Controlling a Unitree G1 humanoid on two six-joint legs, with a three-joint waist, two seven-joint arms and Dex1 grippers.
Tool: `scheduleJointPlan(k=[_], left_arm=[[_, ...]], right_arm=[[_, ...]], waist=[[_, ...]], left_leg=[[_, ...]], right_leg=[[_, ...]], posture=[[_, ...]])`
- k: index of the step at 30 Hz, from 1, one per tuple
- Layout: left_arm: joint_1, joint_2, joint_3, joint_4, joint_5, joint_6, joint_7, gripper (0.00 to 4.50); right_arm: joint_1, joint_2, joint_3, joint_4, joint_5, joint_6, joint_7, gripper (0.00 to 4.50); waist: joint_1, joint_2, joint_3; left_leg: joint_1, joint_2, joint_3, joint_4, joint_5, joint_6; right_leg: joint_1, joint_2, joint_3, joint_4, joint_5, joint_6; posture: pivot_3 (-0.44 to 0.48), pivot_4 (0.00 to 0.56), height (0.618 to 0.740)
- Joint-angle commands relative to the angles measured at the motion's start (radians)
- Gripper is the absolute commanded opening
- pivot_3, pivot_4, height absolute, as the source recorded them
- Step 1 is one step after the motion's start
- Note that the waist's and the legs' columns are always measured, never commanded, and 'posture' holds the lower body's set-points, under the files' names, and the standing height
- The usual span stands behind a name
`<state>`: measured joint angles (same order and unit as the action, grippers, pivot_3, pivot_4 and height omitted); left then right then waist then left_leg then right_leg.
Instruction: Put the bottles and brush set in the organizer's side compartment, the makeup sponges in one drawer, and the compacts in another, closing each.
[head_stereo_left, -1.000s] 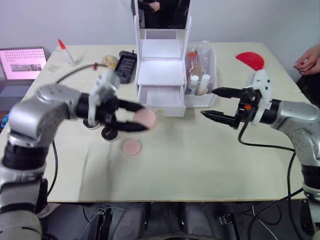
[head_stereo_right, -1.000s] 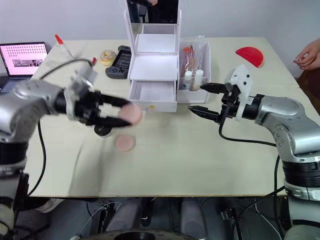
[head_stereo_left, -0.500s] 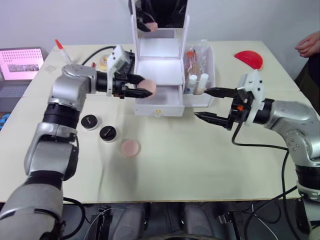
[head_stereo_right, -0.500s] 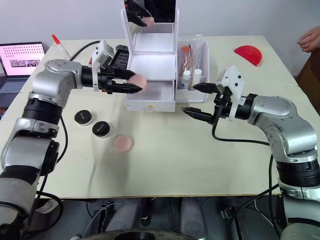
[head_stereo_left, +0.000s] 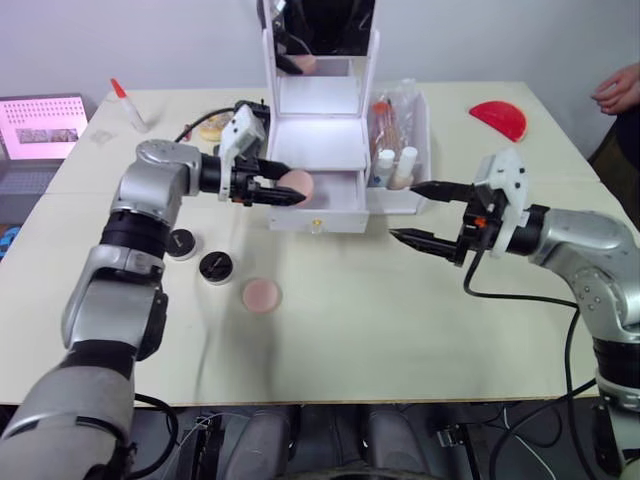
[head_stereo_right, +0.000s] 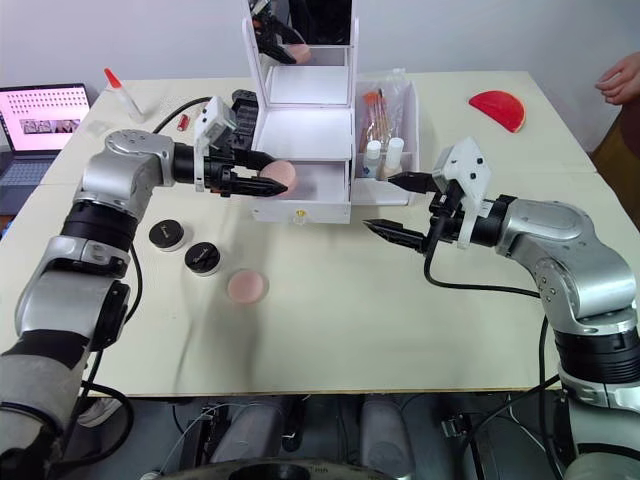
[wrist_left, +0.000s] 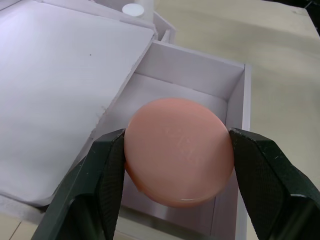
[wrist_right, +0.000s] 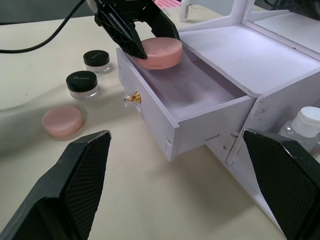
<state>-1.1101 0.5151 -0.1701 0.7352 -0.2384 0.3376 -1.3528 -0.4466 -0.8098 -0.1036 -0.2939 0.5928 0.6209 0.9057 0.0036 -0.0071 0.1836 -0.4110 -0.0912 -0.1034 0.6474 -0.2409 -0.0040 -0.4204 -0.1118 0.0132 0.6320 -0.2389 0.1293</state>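
Observation:
A white organizer (head_stereo_left: 320, 150) with a mirror stands at the table's far middle, its lower drawer (wrist_right: 200, 100) pulled open. My left gripper (head_stereo_left: 290, 187) is shut on a pink makeup sponge (wrist_left: 179, 150) and holds it just over the open drawer's left part. A second pink sponge (head_stereo_left: 262, 294) lies on the table in front. Two black compacts (head_stereo_left: 181, 243) (head_stereo_left: 216, 265) sit to its left. White bottles (head_stereo_left: 397, 168) and a brush set (head_stereo_left: 385, 120) stand in the side compartment (head_stereo_left: 424, 130). My right gripper (head_stereo_left: 403, 210) hovers open, right of the drawer.
A laptop (head_stereo_left: 40, 125) sits at the far left, with a red-capped glue bottle (head_stereo_left: 130, 105) beside it. A black device (head_stereo_left: 250, 110) and a yellow item (head_stereo_left: 212, 125) lie left of the organizer. A red object (head_stereo_left: 498, 118) lies far right, near a person's hand (head_stereo_left: 615, 90).
My left gripper carried the sponge from above the compacts up to the open drawer, then settled lower over it. The right gripper stayed almost still.

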Motion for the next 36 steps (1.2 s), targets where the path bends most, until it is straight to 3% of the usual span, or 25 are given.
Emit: scheduleJointPlan(k=[1,3,7,15,20,24,27,31,36], left_arm=[[-0.005,0.004,0.029,-0.015,0.001,-0.008,-0.01,2.64],[-0.002,0.005,0.029,-0.015,0.007,-0.015,-0.009,2.64],[0.001,0.004,0.029,-0.016,0.016,-0.021,-0.006,4.47],[-0.005,0.021,0.043,-0.049,-0.001,0.012,-0.019,4.47],[0.068,0.107,0.111,-0.207,-0.074,0.095,-0.057,4.47],[0.262,0.269,0.247,-0.446,-0.18,0.219,-0.065,4.47],[0.455,0.384,0.354,-0.544,-0.186,0.243,-0.015,4.47],[0.74,0.499,0.524,-0.574,-0.14,0.183,0.069,4.47],[0.992,0.541,0.766,-0.524,-0.116,0.123,0.182,4.47]], right_arm=[[-0.003,-0.007,-0.038,-0.034,0.01,-0.007,-0.005,4.5],[-0.004,-0.008,-0.039,-0.035,0.011,-0.006,-0.005,4.5],[-0.006,-0.009,-0.041,-0.032,0.01,-0.007,-0.004,4.5],[-0.004,-0.007,-0.041,-0.029,0.006,-0.013,-0.004,4.5],[0.031,-0.029,-0.075,-0.029,-0.004,-0.021,-0.003,4.5],[0.147,-0.096,-0.18,-0.017,-0.012,-0.036,0.026,4.5],[0.239,-0.126,-0.265,0.006,-0.014,-0.059,0.056,4.5],[0.381,-0.145,-0.381,0.057,-0.04,-0.124,0.109,4.5],[0.524,-0.146,-0.539,0.135,-0.052,-0.206,0.171,4.5]], waist=[[0.0,0.0,0.0],[0.0,0.0,0.0],[-0.001,0.0,0.0],[-0.001,0.0,0.0],[-0.015,0.0,0.0],[-0.027,0.0,0.0],[-0.022,0.0,0.0],[-0.017,0.001,0.0],[0.002,0.0,0.0]], left_leg=[[0.0,0.0,0.0,0.0,0.0,0.0],[0.0,0.0,0.0,0.0,0.0,0.0],[0.0,0.0,0.0,0.0,0.0,0.0],[0.0,0.0,0.0,0.0,0.0,0.0],[0.0,0.0,0.0,0.0,0.0,0.0],[0.0,0.0,0.001,-0.002,0.0,0.0],[0.0,0.001,0.0,-0.001,0.0,0.0],[0.003,0.002,0.001,-0.003,0.0,-0.001],[0.002,0.001,0.001,-0.002,0.0,-0.001]], right_leg=[[0.0,0.0,0.0,0.0,0.0,0.0],[0.0,0.0,0.0,0.0,0.0,0.0],[0.0,0.0,0.0,0.0,0.0,0.0],[0.0,0.0,0.0,0.0,0.0,0.0],[0.0,0.0,0.0,0.001,0.0,0.0],[-0.003,0.001,0.003,0.001,0.0,0.0],[-0.005,0.003,0.005,0.002,0.0,0.0],[-0.003,0.002,0.006,0.002,0.0,-0.001],[-0.001,-0.001,0.005,0.001,0.0,-0.001]], posture=[[0.0,0.15,0.738],[0.0,0.15,0.738],[0.0,0.15,0.738],[0.0,0.15,0.738],[0.0,0.15,0.738],[0.0,0.15,0.738],[0.0,0.15,0.738],[0.0,0.15,0.738],[0.0,0.15,0.738]])
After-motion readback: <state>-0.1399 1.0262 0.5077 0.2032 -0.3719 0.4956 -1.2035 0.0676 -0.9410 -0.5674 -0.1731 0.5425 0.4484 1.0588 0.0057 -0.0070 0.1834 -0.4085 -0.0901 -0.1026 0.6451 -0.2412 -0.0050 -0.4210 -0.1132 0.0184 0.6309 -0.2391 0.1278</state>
